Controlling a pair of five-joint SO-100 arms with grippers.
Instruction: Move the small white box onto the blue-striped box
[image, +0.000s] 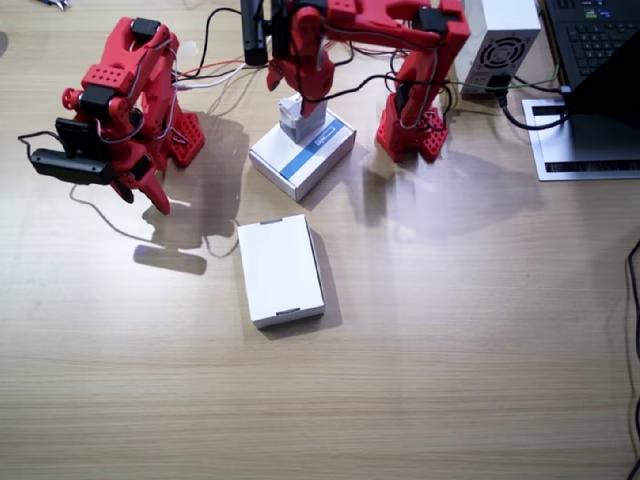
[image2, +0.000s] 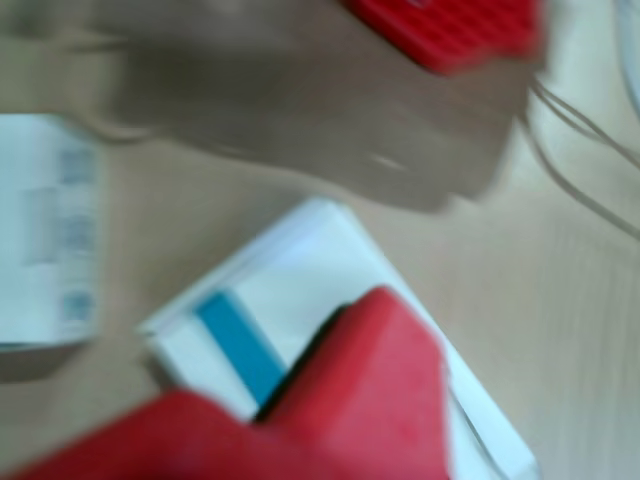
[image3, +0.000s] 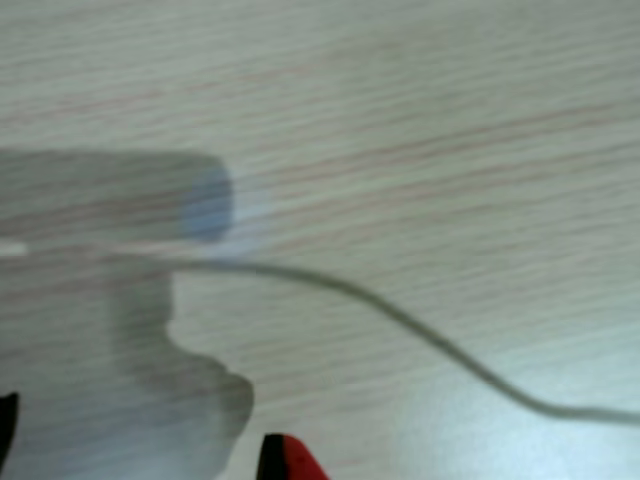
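Flanking blue-striped box (image: 302, 154): large white box (image: 280, 270).

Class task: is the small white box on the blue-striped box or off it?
On it: the small white box sits atop the blue-striped box, right gripper around it.

The fixed view is bright and fairly sharp, with soft grey shadows falling on the table (image: 450, 330) toward the lower left of the right arm (image: 120, 110) and to the right of the left arm (image: 400, 70). Both wrist views are heavily blurred, and a pale glare washes the lower right of one.
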